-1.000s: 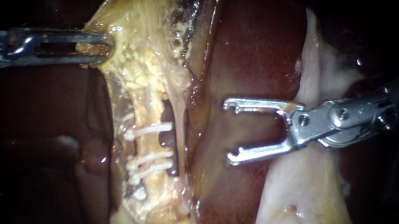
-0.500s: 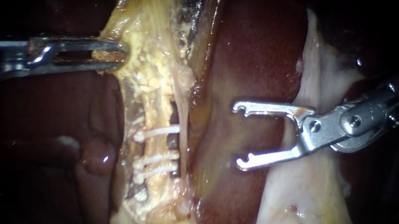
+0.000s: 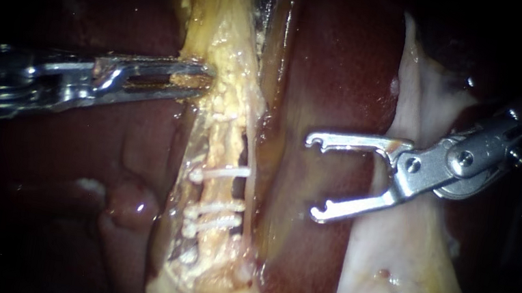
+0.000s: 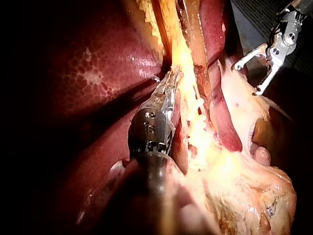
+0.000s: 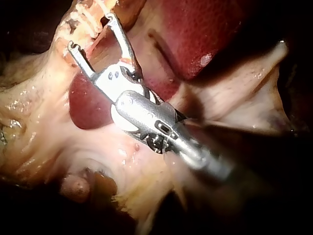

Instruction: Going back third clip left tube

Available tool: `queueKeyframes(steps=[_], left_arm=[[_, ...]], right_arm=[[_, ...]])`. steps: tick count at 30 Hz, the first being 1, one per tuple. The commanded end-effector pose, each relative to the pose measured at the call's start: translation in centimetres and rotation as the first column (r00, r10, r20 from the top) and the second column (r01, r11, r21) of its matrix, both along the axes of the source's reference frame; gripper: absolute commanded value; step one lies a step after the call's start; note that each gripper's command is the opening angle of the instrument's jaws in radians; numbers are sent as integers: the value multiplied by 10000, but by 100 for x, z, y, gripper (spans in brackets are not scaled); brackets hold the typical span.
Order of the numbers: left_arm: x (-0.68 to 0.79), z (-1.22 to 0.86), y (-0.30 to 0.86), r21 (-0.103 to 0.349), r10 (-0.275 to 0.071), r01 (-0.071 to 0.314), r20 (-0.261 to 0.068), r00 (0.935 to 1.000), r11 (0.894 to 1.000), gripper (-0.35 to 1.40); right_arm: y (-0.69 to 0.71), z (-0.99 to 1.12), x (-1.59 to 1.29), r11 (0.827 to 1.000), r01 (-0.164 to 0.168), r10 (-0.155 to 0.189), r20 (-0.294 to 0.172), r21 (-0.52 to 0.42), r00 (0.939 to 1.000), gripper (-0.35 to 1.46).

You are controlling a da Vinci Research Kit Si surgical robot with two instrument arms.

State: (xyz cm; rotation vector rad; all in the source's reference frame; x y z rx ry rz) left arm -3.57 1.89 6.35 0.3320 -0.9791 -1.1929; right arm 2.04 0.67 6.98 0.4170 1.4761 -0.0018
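The left instrument (image 3: pixel 178 79) has its hand clamped on the yellow tissue (image 3: pixel 228 45) above the tube (image 3: pixel 222 154), which carries three white clips (image 3: pixel 214 207). The right instrument (image 3: pixel 313 175) has its hand spread apart and empty over the liver (image 3: pixel 340 75), near the clips but not touching them.

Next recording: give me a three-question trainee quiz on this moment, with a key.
1. True or false: the right instrument has its jaws shut.
2. How many white clips sit across the tube? A) one B) three C) five
3. Fill in: the left instrument has its jaws shut on the ____ above the clips.
Key: 1 false: they stand open in front of the liver, holding nothing. 2 B. 3 yellow tissue.
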Motion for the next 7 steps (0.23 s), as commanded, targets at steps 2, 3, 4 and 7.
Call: queueKeyframes(steps=[2, 3, 4, 7], left_arm=[[1, -1, 0, -5, 15, -15, 23, 10000, 10000, -35], [2, -1, 0, -4, 17, -17, 25, 10000, 10000, -35], [2, -2, 0, -3, 19, -19, 26, 10000, 10000, -35], [3, -2, 0, -2, 21, -21, 28, 10000, 10000, -35]], right_arm=[[0, 0, 0, 10000, -1, 1, 4, 2, 10000, 60], [0, 0, 0, 10000, -1, 1, 4, 2, 10000, 60], [0, 0, 0, 10000, -1, 1, 4, 2, 10000, 60], [-1, 0, 0, 10000, 1, -1, 3, 2, 10000, 60]])
